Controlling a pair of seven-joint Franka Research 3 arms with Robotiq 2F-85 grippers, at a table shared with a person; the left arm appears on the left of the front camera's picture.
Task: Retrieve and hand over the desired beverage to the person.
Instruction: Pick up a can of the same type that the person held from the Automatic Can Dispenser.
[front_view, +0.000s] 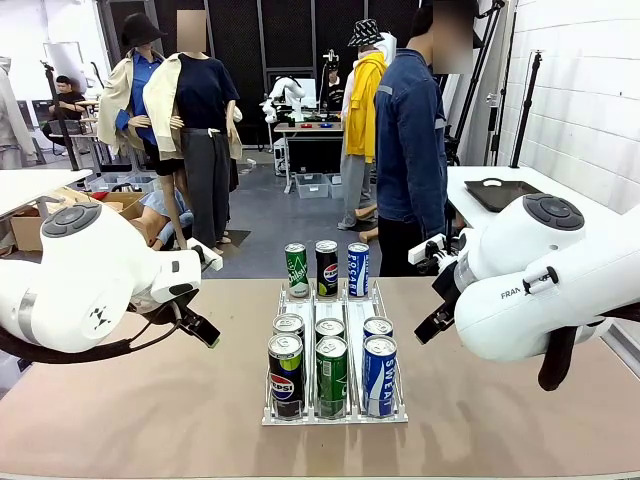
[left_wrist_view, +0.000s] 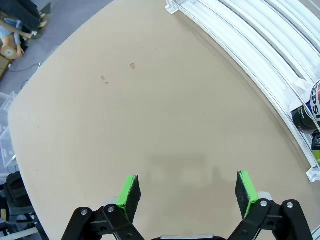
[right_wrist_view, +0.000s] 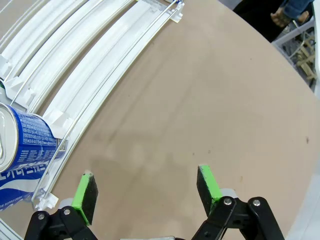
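A white rack (front_view: 335, 300) at mid-table holds several beverage cans in three lanes. Green (front_view: 297, 270), black Pepsi (front_view: 327, 267) and blue (front_view: 358, 268) cans stand at its far end. More Pepsi (front_view: 286, 362), green (front_view: 331, 365) and blue (front_view: 379, 363) cans fill the near end. Nothing marks one can as the desired beverage. The person (front_view: 410, 150) in a denim jacket stands sideways beyond the table. My left gripper (left_wrist_view: 187, 182) hangs open over bare table left of the rack (left_wrist_view: 260, 55). Open too, my right gripper (right_wrist_view: 147, 180) is right of the rack, near a blue can (right_wrist_view: 20, 145).
Both white arms (front_view: 90, 280) (front_view: 540, 280) flank the rack, low over the tan table (front_view: 150, 410). A white side table with a black tray (front_view: 500, 192) stands at the back right. The table's straight far edge (left_wrist_view: 60, 50) lies beyond my left gripper.
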